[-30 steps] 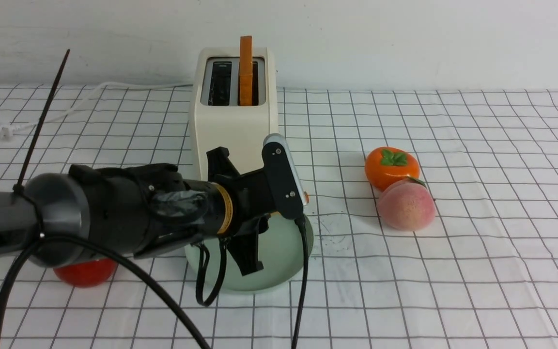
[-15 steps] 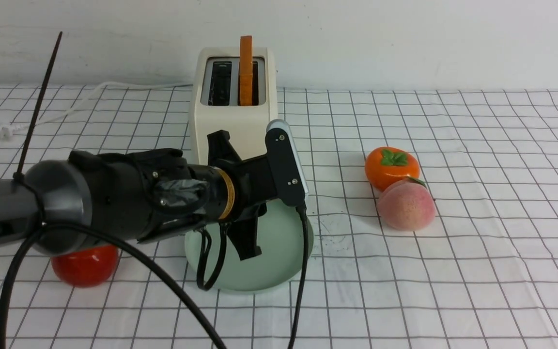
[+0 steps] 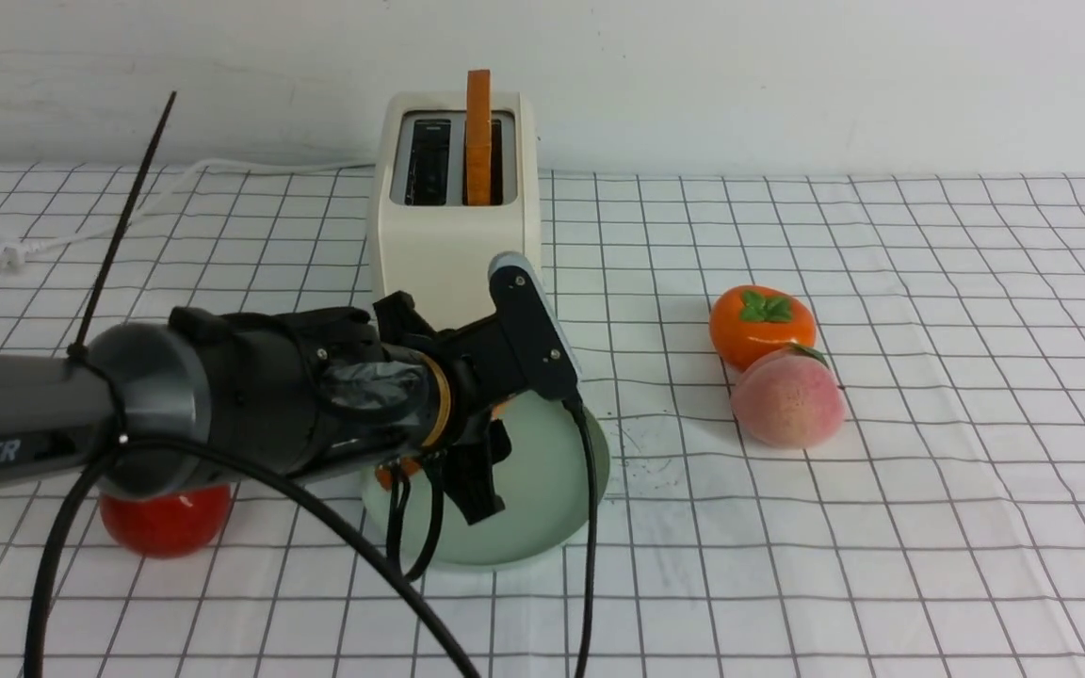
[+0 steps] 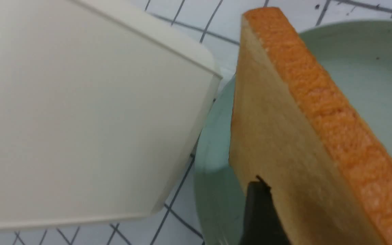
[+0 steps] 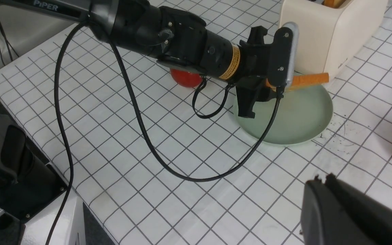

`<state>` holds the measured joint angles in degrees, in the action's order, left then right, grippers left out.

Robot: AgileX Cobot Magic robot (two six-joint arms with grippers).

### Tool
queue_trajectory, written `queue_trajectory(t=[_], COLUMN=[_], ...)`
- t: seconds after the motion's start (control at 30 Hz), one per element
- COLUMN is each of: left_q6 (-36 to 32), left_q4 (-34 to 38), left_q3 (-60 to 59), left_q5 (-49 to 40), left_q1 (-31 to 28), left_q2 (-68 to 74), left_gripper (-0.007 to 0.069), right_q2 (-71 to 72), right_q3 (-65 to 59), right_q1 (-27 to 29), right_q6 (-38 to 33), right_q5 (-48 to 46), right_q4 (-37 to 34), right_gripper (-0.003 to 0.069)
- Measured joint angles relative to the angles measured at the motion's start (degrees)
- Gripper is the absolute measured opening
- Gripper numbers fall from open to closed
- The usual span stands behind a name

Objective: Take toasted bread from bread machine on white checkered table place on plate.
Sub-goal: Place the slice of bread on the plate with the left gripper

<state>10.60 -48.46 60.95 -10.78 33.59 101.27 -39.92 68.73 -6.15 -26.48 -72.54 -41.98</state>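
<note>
One slice of toasted bread [image 3: 477,137] stands upright in the right slot of the bread machine [image 3: 453,245] at the back of the white checkered table [image 3: 882,527]. In front of it lies the plate [image 3: 542,490]. My left gripper [image 3: 500,412] hovers low over the plate with a second slice of toasted bread [image 4: 284,153] between its fingers, tilted over the plate [image 4: 369,85]. One black finger [image 4: 259,211] lies against the slice's tan face. The other finger is hidden behind the slice. My right gripper [image 5: 323,177] is shut and empty, above bare cloth near the front.
A persimmon [image 3: 762,325] and a peach [image 3: 789,395] sit right of the plate. A red tomato [image 3: 164,518] lies to the plate's left under my left arm. The toaster's white cord [image 3: 128,212] runs left along the back. A wall closes the far side.
My left wrist has shifted left and rolled. Orange crust now shows under the wrist over the plate's left side. The slice in the toaster has not moved.
</note>
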Motion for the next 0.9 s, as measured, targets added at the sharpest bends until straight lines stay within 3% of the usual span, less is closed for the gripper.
queue_trajectory(t=[0.07, 0.27, 0.53, 0.9], left_q6=[3.7, 6.5, 6.7, 9.2], left_q4=[0.1, 0.2, 0.5, 1.0], left_q3=[0.0, 0.0, 0.0, 0.0], left_q5=[-1.5, -5.7, -12.8, -15.0], left_q1=[0.1, 2.7, 8.7, 10.7], left_q2=[-1.4, -3.5, -3.5, -11.0], left_gripper=[0.0518, 0.0618, 0.0589, 0.0542], right_q2=[0.0, 0.0, 0.0, 0.0], right_q3=[0.0, 0.0, 0.0, 0.0], right_q1=[0.0, 0.0, 0.0, 0.0], right_q6=[-0.3, -1.3, -1.3, -1.4], right_q5=[0.0, 0.0, 0.0, 0.0], right_q4=[0.0, 0.0, 0.0, -1.3], right_gripper=[0.0012, 0.0013, 0.0013, 0.0017])
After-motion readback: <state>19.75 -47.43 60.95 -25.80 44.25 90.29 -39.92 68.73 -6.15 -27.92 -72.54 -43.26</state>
